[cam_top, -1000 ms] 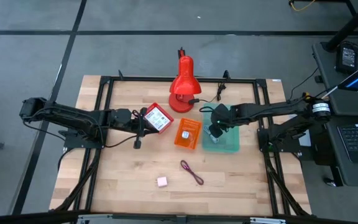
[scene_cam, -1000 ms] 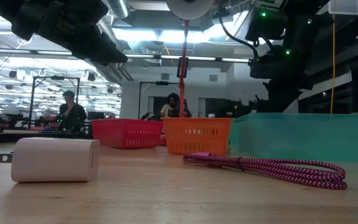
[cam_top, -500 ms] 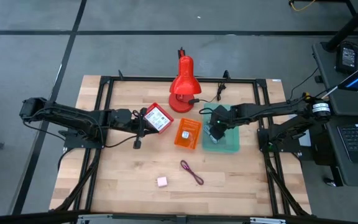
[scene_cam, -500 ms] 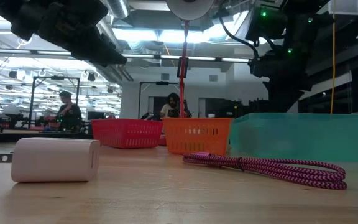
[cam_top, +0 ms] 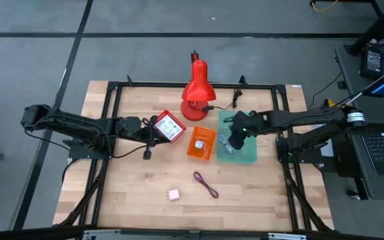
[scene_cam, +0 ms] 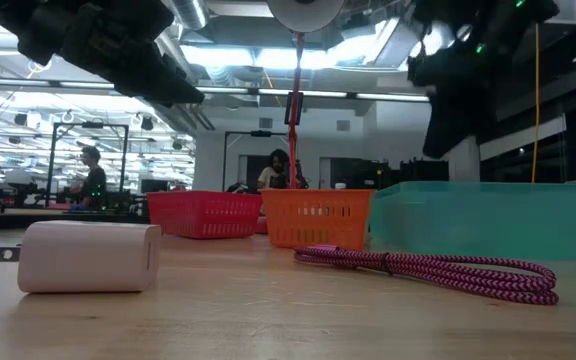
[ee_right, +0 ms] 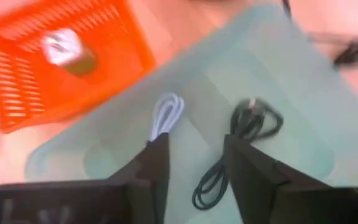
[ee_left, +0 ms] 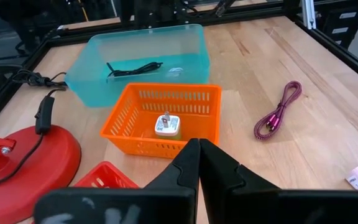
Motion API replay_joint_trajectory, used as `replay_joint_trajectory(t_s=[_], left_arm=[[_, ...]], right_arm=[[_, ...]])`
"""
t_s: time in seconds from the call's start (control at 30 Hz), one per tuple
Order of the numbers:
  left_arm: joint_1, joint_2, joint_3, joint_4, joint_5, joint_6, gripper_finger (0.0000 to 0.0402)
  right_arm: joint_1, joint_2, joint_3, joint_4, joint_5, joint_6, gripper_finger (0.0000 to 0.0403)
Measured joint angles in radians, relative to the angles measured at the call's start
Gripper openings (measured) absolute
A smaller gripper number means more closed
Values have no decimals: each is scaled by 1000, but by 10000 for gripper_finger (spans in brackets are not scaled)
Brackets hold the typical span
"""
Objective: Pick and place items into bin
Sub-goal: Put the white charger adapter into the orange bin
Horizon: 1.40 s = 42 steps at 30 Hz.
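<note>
You have a black cable and a white cable lying loose in the teal bin; a maroon cord and a pink cube lie near the desk's front edge.

The right claw hangs over the bin; a cable and a cord lie in it below. A basket sits just beside; the lamp stands behind.
</note>
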Motion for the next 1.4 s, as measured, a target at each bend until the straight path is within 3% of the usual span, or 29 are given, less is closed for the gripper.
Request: replay_joint_trajectory(t_s=[0.2, 0.27, 0.53, 0.8, 1.17, 1.4], left_arm=[[0, 0, 0, 0, 0, -19, 6], [0, 0, 0, 0, 0, -19, 6], [-8, 0, 0, 0, 15, -19, 6], [-90, 0, 0, -3, 19, 23, 6], [-206, 8, 0, 14, 5, -14, 3], [-280, 113, 48, -23, -24, -115, 2]], right_arm=[[116, -90, -13, 34, 146, -59, 23], [162, -106, -47, 87, 169, -86, 8], [295, -147, -243, 510, 190, -205, 3], [390, -146, -416, 945, 187, -367, 1], [415, -125, -494, 1064, 188, -365, 4], [415, -83, -494, 1089, 188, -370, 4]])
